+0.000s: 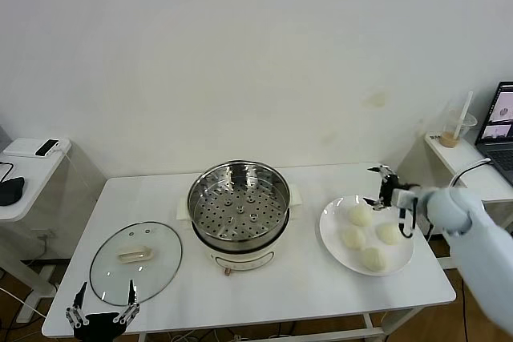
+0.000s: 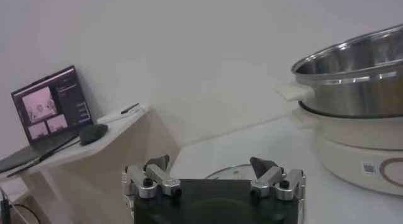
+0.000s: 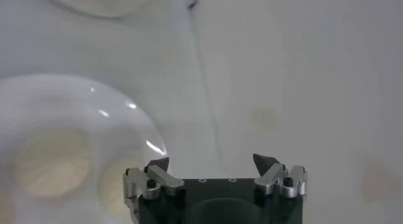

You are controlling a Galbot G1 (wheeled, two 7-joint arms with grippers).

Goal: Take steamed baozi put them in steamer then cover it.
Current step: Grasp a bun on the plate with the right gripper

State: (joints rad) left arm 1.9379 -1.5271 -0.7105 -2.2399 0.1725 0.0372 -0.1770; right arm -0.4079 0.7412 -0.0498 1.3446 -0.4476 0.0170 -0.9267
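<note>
The left hand (image 1: pixel 103 310) hangs at the counter's (image 1: pixel 304 286) near edge, fingers spread, empty. One lid (image 1: pixel 135 262) lies flat on the counter just beyond it. One steamer (image 1: pixel 239 202) stands farther toward the right arm, uncovered and empty. The right hand (image 1: pixel 388 187) hovers over the far rim of one plate (image 1: pixel 330 239), fingers spread, holding nothing. Four buns (image 1: pixel 361 215) sit on the plate beneath and beside it. No bun is loaded yet; all four transfers and the covering remain.
</note>
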